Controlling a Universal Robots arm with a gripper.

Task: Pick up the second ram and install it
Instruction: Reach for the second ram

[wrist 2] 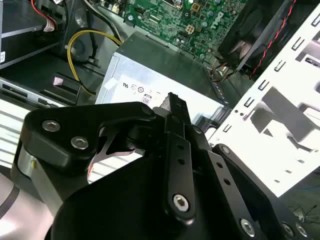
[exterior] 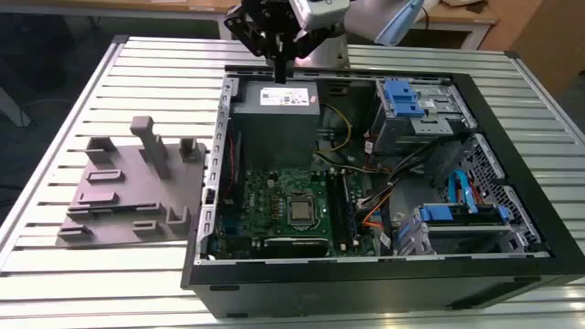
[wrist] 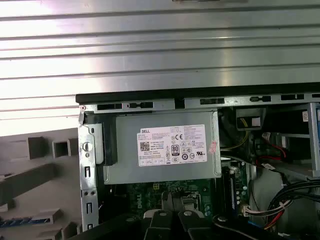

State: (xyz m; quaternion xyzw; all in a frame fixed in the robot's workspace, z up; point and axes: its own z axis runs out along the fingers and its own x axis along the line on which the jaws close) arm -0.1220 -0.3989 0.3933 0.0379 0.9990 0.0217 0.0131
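- The slatted metal tabletop (exterior: 82, 274) carries everything in the scene.
- At the left lies the grey fixture plate (exterior: 128, 195) with its upright posts. It sits just beside the case's left wall, and a dark stick shows on it.
- The end effector (exterior: 279, 62) hangs high over the far-left part of the open computer case (exterior: 366, 282). It is above the power supply (exterior: 274, 120) and touches nothing inside.
- Its fingers are drawn almost together, with nothing between them. In both wrist views nothing pokes past the fingertips (wrist: 167, 199) (wrist 2: 172, 99).
- Near of the power supply lies the green motherboard (exterior: 270, 195), with the square silver processor (exterior: 302, 211) at its middle.
- Just right of the processor, dark memory slots (exterior: 346, 205) run near to far, well apart from the fingers.
- A yellow cable (exterior: 343, 130) loops right of the power supply.
- At the far right stands a drive cage with a blue latch (exterior: 402, 99).
- Near of that cage is a blue bracket (exterior: 462, 212).
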